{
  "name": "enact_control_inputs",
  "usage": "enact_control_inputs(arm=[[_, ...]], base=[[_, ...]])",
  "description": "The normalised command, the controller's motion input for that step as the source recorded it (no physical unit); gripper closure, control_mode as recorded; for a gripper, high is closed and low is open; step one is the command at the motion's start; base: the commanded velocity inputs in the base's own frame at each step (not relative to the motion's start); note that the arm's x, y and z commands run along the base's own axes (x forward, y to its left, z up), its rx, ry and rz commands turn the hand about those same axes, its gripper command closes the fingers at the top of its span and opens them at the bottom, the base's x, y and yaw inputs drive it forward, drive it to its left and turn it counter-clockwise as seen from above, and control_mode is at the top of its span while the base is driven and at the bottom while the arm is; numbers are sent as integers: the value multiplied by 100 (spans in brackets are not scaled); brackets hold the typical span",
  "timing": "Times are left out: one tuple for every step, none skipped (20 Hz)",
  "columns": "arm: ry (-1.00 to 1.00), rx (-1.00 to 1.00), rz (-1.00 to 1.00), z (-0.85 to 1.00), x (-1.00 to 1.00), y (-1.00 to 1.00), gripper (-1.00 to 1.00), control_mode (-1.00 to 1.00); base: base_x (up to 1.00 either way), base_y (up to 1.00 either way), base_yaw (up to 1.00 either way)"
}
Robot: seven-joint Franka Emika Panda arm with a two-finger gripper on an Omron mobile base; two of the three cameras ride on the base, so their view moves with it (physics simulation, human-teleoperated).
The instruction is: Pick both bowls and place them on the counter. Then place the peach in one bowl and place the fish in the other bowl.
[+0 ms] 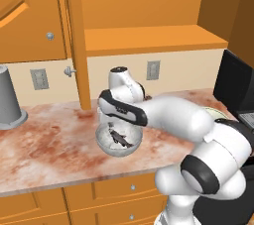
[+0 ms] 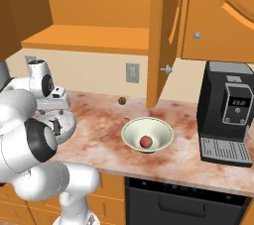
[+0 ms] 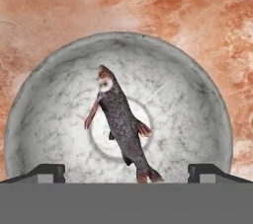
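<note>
The pincer (image 3: 126, 171) is hanging released directly above the marbled bowl (image 3: 59, 99), its two dark tips standing wide apart at either side of the rim, with nothing between them. The fish (image 3: 123, 127) is lying inside that bowl on the pale floor, head toward the far wall and tail toward the pincer, so it looks dropped there rather than carried.

The second bowl — the pale green-cream bowl (image 2: 134, 132) — is sitting well apart from it on the tabletop (image 2: 99, 120), in front of the open cupboard door, and the peach (image 2: 146, 141) is resting at its bottom. Each item is lying in its own bowl because the task is asking for exactly that split, and both bowls are standing upright on the tabletop, which suggests the job is at or near its end.

Counting: two bowls, one peach, one fish. Off-task things are also sitting around (none of them touching the bowls) — one small dark ball (image 2: 121, 100) near the back wall, one tall grey paper towel holder at the far end, and one black coffee machine (image 2: 228, 115).
</note>
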Motion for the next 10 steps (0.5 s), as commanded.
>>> enact_control_inputs(arm=[[-4,-5,0,12,-19,-35,-100,-100],[-2,-4,0,14,-25,-35,-100,-100],[-2,-1,0,20,-26,-42,-100,-100],[-2,-1,0,26,-25,-44,-100,-100],[-1,-1,0,31,-25,-37,-100,-100],[0,0,0,34,-26,-34,-100,-100],[0,0,0,37,-25,-41,-100,-100],[0,0,0,38,-20,-45,-100,-100],[0,-1,0,33,-21,-40,-100,-100],[0,0,0,32,-22,-41,-100,-100]], base=[[0,0,0],[0,0,0],[0,0,0],[0,0,0],[0,0,0],[0,0,0],[0,0,0],[0,0,0],[0,0,0],[0,0,0]])
